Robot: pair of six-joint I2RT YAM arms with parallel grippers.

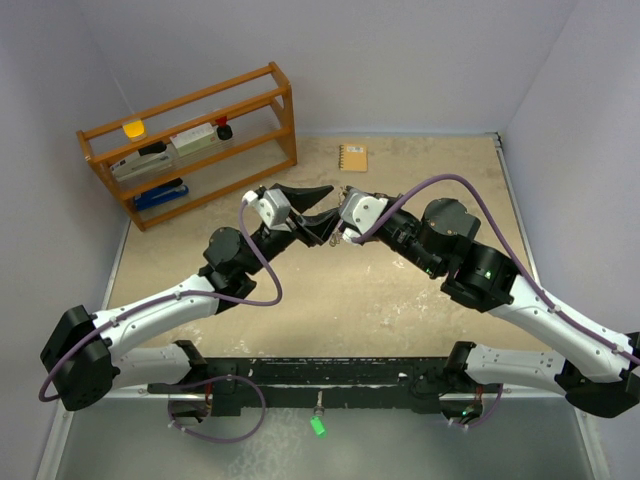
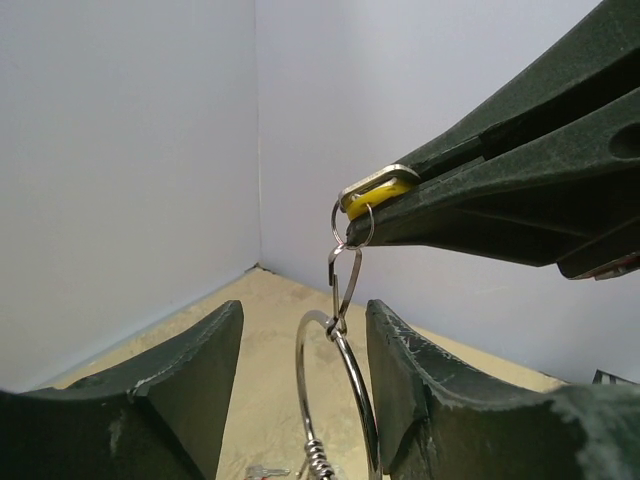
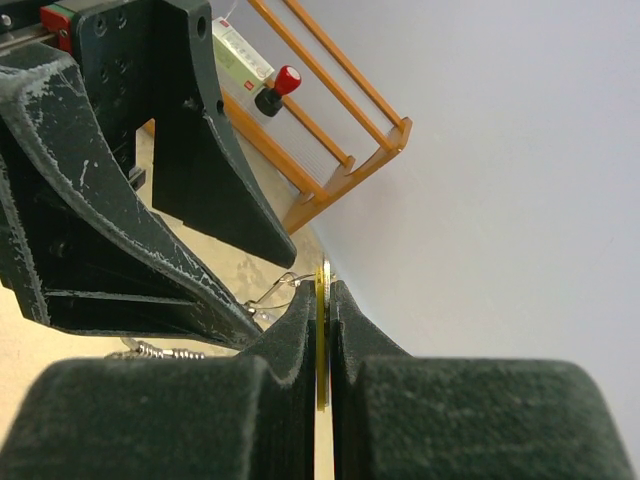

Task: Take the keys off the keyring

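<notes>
— Where is the keyring (image 2: 298, 375)?
— It is held up off the tabletop (image 2: 265, 400), in the gap between the two fingers of the left gripper (image 2: 305, 312). This gripper is about half open and seems to hold nothing.
— Then what carries the ring?
— The right gripper (image 2: 400, 200). It is pressed closed on the yellow key (image 2: 365, 198), and a clasp (image 2: 343, 300) joins this key to the ring.
— Which direction matters for the next move?
— Key, clasp and ring lie in one line, from the right gripper straight into the gap of the left one. The left gripper is nearer to the ring, so probably it must close on it. The right one could then pull the key away along this line. The other keys cannot be made out.
</notes>
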